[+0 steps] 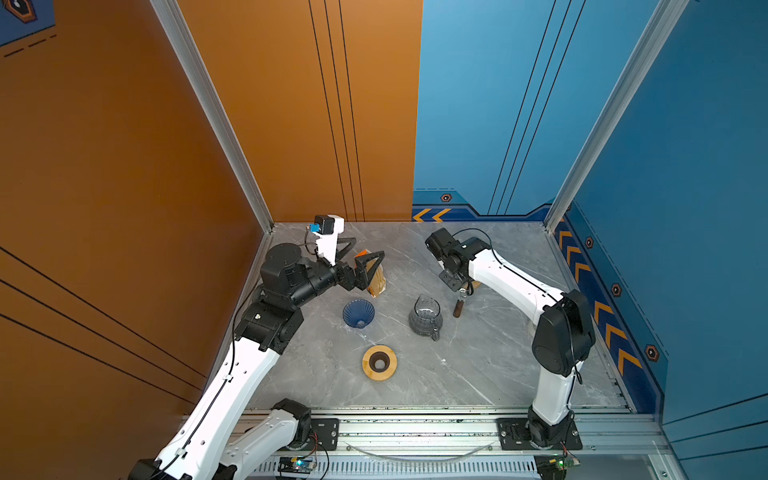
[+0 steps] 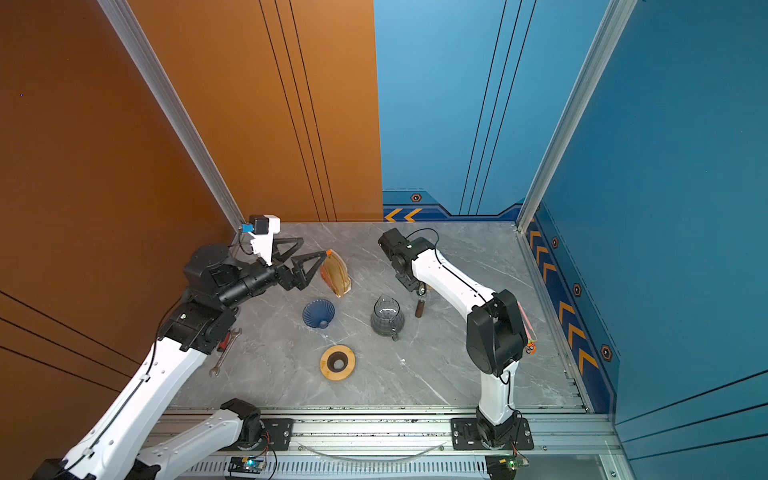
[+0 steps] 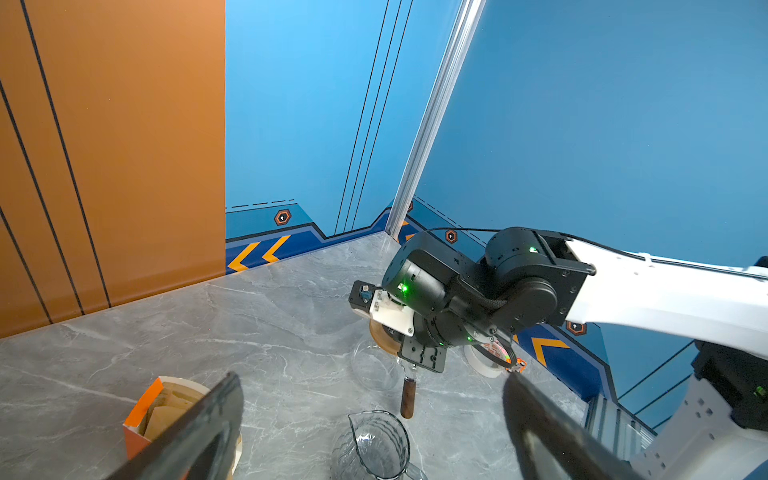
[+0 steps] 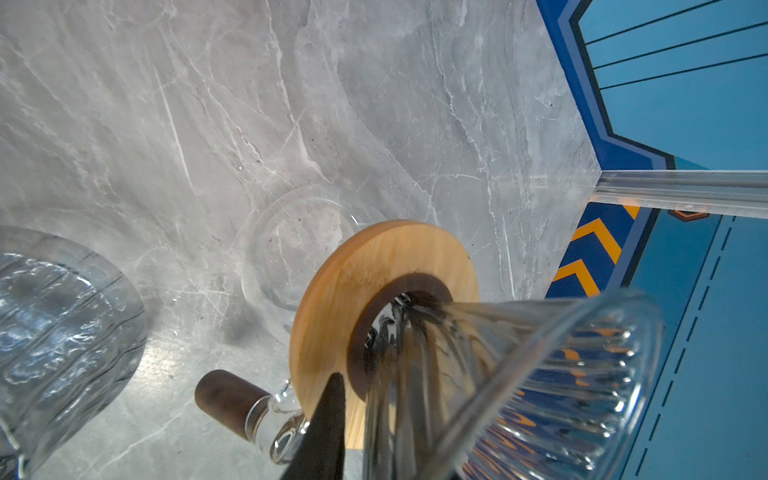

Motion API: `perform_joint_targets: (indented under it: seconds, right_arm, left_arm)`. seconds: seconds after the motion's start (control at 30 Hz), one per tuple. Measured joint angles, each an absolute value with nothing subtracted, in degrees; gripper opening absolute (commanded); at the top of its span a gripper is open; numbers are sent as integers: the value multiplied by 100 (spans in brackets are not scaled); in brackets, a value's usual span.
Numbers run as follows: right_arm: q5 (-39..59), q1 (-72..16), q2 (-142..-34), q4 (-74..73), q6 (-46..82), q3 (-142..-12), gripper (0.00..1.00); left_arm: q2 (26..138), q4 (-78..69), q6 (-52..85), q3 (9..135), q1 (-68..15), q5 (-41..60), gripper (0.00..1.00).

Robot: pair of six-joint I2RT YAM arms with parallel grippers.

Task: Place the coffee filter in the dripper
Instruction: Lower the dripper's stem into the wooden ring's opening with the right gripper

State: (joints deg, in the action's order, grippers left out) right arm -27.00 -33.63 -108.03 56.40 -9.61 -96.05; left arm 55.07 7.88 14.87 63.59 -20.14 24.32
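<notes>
Your L gripper [image 2: 314,246] gapes wide, empty; filter pack [image 2: 336,274] stands on the table, well below and beyond its tips, so L arm's nearer. R gripper [image 1: 457,286] is at the glass dripper [image 4: 519,374]; can't tell if it's gripping.

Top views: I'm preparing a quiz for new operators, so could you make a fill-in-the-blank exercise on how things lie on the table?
1. The left gripper stands ____ higher up than the coffee filters.
2. The blue dripper stands on its ____.
3. The flat ring in front of the blue dripper is made of ____.
Missing words: open; base; wood.
</notes>
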Motion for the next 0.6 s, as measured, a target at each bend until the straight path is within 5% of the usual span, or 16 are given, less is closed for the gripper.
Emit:
perform_joint_targets:
  seconds: [0.6]
  right_arm:
    - [-2995, -3745, -10683, 5804, -871, -9959, 47]
  left_arm:
    - [5507, 786, 1490, 6353, -1997, 2429, 98]
